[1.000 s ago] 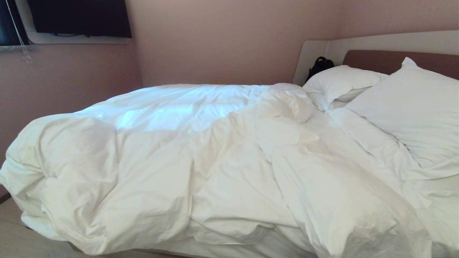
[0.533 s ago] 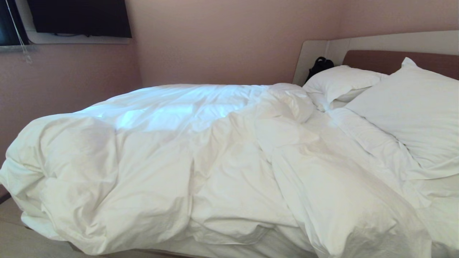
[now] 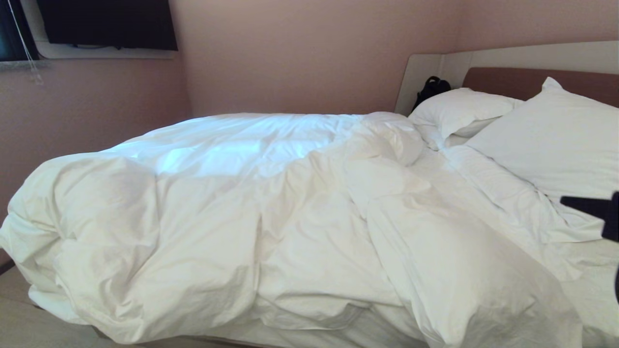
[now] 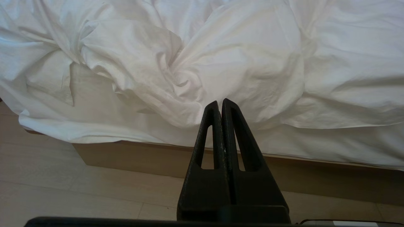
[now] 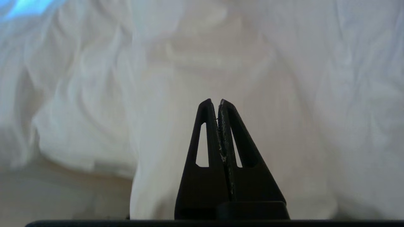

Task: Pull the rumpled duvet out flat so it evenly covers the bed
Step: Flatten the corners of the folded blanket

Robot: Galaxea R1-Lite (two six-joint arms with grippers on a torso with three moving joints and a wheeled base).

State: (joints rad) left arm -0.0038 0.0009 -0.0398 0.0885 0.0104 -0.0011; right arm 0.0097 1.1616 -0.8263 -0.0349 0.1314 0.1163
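Duvet not yet pulled: all the spreading is ahead of you.
The duvet (image 3: 251,217) lies bunched toward the bed's (image 4: 189,157) left and near side, leaving the sheet (image 3: 592,285) bare by the pillows (image 3: 556,145). Your right claw (image 5: 214,102) hangs above it, pressed closed and empty; the left claw (image 4: 219,102) is closed too, empty, parked low beside the near edge.

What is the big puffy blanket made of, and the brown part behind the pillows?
The duvet looks like soft matte white cloth, probably cotton, with filling inside: it creases and bulges. The headboard's brown centre looks smooth and padded, maybe leather-like or fabric; the material is unclear.
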